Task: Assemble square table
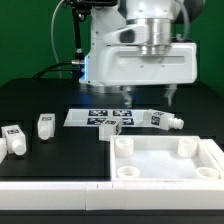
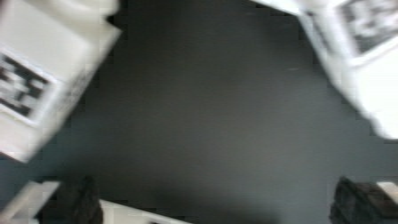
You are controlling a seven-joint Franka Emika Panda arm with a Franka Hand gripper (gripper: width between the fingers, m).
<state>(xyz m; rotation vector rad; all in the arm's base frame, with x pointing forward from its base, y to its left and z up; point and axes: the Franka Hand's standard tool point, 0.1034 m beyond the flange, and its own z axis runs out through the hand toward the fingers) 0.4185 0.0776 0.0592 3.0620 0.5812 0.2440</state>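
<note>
The exterior view's right edge crops the tabletop point(image 1: 160, 165); the wrist view's tagged piece point(image 2: 45, 75) is blurred.

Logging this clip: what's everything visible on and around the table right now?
tabletop: 1, white, rim up with round corner holes, near side at the exterior view's right
legs: 4, white with black-and-white tags; two at the exterior view's left, one at the marker board, one lying behind the tabletop
marker board: 1, white with black tags, flat at mid-table
bar: at least 1, white, along the near edge
table: 1, black, under everything
backdrop: green, behind
arm: 1, white, above the far side
gripper: 1, open, holding nothing, hanging above the marker board area
</note>
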